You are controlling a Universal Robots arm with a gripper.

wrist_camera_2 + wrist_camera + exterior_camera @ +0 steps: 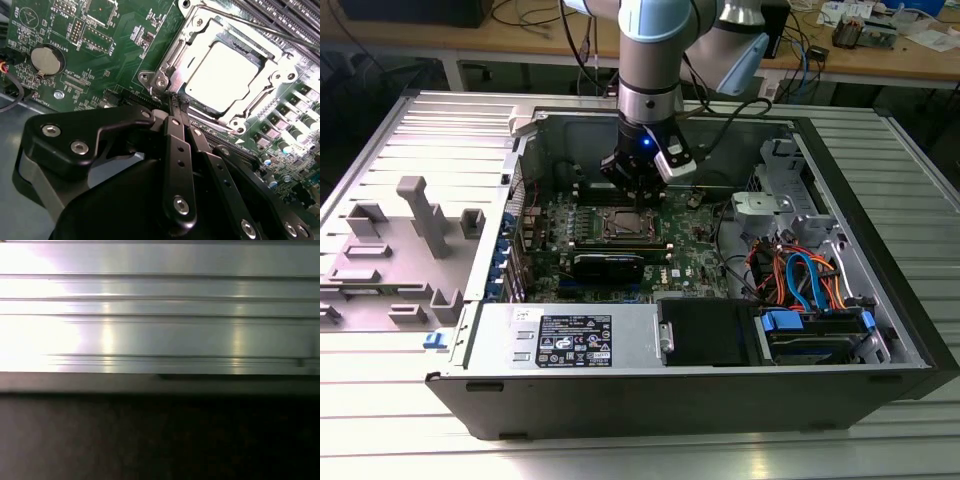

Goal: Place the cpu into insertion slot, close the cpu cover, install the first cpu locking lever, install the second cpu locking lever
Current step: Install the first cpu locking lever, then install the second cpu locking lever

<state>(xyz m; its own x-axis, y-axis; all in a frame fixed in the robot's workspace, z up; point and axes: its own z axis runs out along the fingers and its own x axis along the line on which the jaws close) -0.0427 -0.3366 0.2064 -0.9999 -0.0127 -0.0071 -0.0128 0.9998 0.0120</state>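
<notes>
I have the black gripper [178, 102] down inside the open grey computer case [880, 290], which lies on the ribbed aluminium surface [400, 400]. In the second wrist view its jaws are pressed together with nothing pinched between them, the tips touching the corner of the thin silvery metal cpu cover [172, 57] at about 7 o'clock of the socket. That cover lies flat, framing the small flat square cpu with its dull grey metallic top [227, 75], which sits seated in the insertion slot on the green circuit board [125, 30]. A round silver coin battery [46, 59] lies on the board, well apart from the socket at 9 o'clock in that view.

In the exterior view the gripper [642, 195] stands just at 12 o'clock of the cpu cover [625, 222], with the long black rectangular card [608, 264] at 6 o'clock of the socket. A grey plastic fixture block [425, 215] stands on the ribbed aluminium surface beside the case at the exterior view's left.
</notes>
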